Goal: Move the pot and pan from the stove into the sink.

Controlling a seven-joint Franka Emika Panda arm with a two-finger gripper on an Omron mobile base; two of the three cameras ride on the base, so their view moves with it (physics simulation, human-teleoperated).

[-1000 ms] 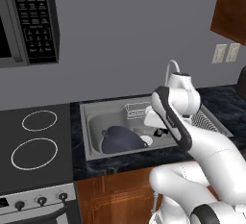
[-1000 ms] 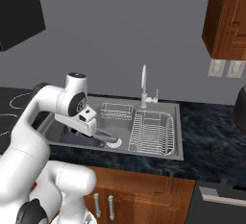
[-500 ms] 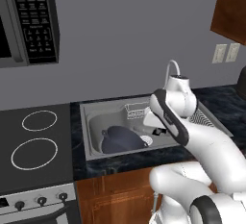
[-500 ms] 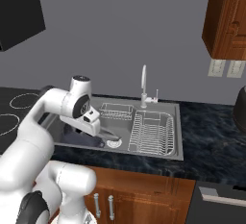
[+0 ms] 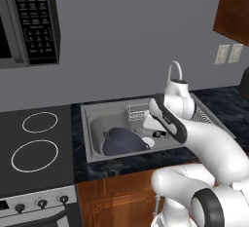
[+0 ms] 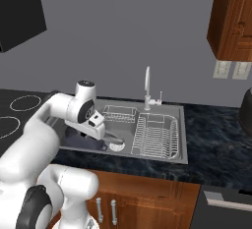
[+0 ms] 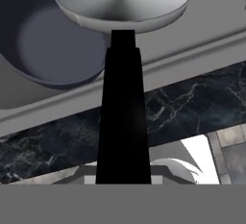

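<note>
Reaching forward from the lower right of the left base view, the white arm bends at the elbow and dips its hand into the sink [image 5: 92, 123], which is sunk in the dark marbled desk [image 5: 221, 106] beside the stove [image 5: 34, 148]; the pot [image 5: 121, 142] sits inside the basin, and the claw [image 5: 156, 134] hangs low just to its right, with a sliver of the pan [image 5: 147, 142] showing beside the pot's rim. From the right base view the arm rises at the lower left, arcs over the basin's left half and points the hand down and to the right, the claw [image 6: 112, 137] hidden behind the wrist; a wire rack [image 6: 155, 134] fills the right half and the faucet [image 6: 147, 85] stands behind. Looking along the hand, the pan's black handle [image 7: 124, 107] runs straight up from the bottom edge to the shiny silver bowl [image 7: 120, 2], so the claw is nearly closed around that handle; the bowl hangs over the pot [image 7: 53, 40], overlapping its rim.
</note>
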